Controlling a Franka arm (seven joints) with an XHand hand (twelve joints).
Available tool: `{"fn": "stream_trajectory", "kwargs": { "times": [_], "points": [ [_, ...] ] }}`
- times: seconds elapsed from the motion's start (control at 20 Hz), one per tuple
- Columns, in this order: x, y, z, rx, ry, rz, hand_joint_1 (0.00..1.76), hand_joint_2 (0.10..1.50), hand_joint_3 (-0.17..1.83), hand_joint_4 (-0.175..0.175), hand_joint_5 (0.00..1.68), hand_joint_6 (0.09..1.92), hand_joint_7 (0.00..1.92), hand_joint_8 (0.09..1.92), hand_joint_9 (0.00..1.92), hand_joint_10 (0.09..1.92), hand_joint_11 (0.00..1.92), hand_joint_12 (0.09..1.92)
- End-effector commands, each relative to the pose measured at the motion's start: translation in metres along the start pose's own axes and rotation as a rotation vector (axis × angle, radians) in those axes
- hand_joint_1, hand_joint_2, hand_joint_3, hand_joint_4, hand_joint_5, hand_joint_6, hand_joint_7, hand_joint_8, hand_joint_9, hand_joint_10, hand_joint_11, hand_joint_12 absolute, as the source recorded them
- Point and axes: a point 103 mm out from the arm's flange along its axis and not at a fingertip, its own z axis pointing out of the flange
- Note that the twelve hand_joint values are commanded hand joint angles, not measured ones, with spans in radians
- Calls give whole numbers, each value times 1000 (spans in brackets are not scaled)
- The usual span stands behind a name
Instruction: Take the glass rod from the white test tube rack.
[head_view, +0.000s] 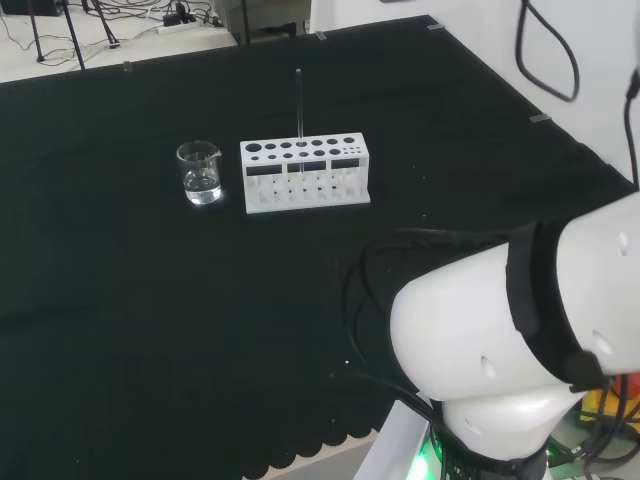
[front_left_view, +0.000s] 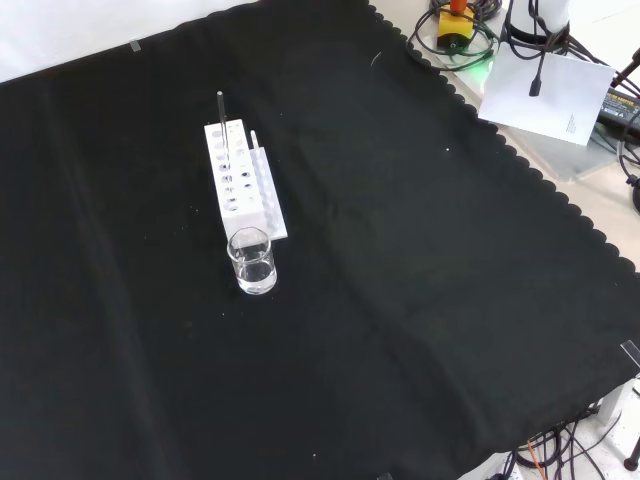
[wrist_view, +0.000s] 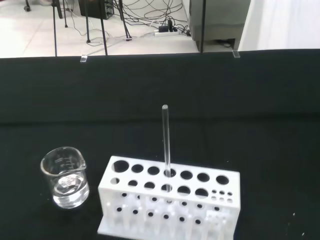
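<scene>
- Glass rod (wrist_view: 165, 140): clear, thin, straight; upright in a hole of the back row, about midway along the white test tube rack (wrist_view: 170, 200) in the wrist view; upper part well above the rack's top, lower end hidden inside it.
- In the head view, glass rod (head_view: 299, 105) seen as a dark thin line rising from the rack's far row; in the front view, glass rod (front_left_view: 222, 122) about midway along the rack, on its left row.
- White test tube rack (head_view: 305, 175): oblong block, top plate with two rows of larger round holes and a cluster of small holes at one end; lower plate with matching holes visible through the open side; apart from the rod, holes look unfilled.
- In the front view, white test tube rack (front_left_view: 238, 180) lying lengthwise away from the camera, with a low lip along its right side.
- Beaker (wrist_view: 65, 177): clear, with spout and faint graduation marks; a little clear liquid at the bottom.
- Beaker (head_view: 200, 172) just beside the rack's left end in the head view, apart from it; beaker (front_left_view: 251, 261) at the rack's near end in the front view.
- Worktop (front_left_view: 420, 300): black cloth, scalloped edge at the right in the front view.
- Robot hand: state cannot be told.
</scene>
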Motion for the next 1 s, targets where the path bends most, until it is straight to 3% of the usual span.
{"fn": "stream_trajectory", "kwargs": {
  "times": [0.05,0.55,1.0],
  "points": [
    [18,68,-9,48,-129,-37,642,879,374,-134,19,87,0,614,0,831,0,1195],
    [30,107,31,95,-120,-91,642,877,383,-134,31,87,0,704,23,906,0,1240],
    [23,126,69,134,-99,-113,639,870,402,-136,41,87,14,852,142,937,0,1339]
  ]
}}
